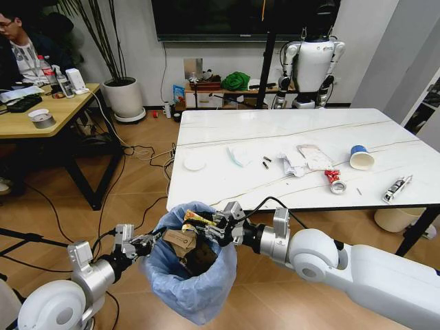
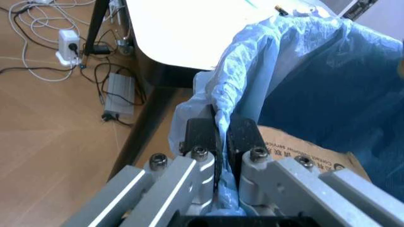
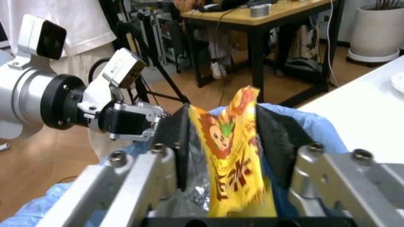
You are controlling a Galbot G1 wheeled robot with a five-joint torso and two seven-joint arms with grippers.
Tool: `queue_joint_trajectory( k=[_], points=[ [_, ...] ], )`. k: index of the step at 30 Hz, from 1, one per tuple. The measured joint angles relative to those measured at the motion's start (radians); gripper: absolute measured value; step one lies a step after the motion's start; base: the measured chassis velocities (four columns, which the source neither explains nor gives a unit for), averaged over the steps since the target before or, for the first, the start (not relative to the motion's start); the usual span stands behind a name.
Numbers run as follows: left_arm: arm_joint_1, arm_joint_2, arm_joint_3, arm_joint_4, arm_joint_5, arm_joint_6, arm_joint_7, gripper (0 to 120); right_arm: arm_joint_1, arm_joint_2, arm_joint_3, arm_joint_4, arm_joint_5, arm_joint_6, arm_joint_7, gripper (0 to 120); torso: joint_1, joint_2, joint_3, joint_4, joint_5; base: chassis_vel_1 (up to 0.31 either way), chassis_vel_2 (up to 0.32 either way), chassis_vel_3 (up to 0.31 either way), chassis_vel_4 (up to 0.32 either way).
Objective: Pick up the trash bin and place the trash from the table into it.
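Now yellow wrapper being let go by right fingers above trash bin, left fingers clamping its rim.

Your head view looks down over the trash bin; both wrist views sit close at its rim.

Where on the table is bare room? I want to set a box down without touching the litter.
The table is bare along its far edge and at its near left corner, beside the bin that the left gripper holds and over which the right gripper is letting go of the yellow wrapper. Litter crowds the middle and right, around the paper cup.
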Motion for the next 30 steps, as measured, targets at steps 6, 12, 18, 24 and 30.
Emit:
queue_joint_trajectory(
  k=[6,12,18,24,30],
  points=[
    [0.003,-0.003,0.001,-0.001,0.004,0.000,0.000,0,0.003,-0.002,0.000,0.006,0.001,-0.001,0.004,63,0.000,0.000,0.000,0.0000,0.0000,0.000,0.000,0.000,0.000],
    [0.008,-0.004,0.001,-0.004,0.006,0.001,0.000,0,0.004,0.002,0.000,0.006,0.001,-0.002,0.007,88,0.000,0.000,0.000,-0.0001,0.0000,0.000,0.000,0.000,0.000],
    [0.026,-0.010,-0.004,-0.008,0.014,0.001,0.000,0,0.019,0.033,0.047,-0.016,0.021,-0.002,0.014,99,0.000,0.000,0.000,-0.0003,0.0000,0.000,0.000,0.000,0.000],
    [0.071,-0.025,-0.030,-0.025,0.028,0.001,0.001,0,0.082,0.144,0.123,-0.164,0.098,-0.012,0.053,100,0.000,0.000,0.000,0.0002,0.0000,0.000,0.000,0.000,0.000],
    [0.071,-0.002,-0.038,-0.015,0.020,0.001,0.001,0,0.127,0.241,0.153,-0.347,0.117,-0.050,0.117,100,0.000,0.000,0.000,-0.0001,-0.0002,0.000,0.000,0.000,0.000]
  ],
)
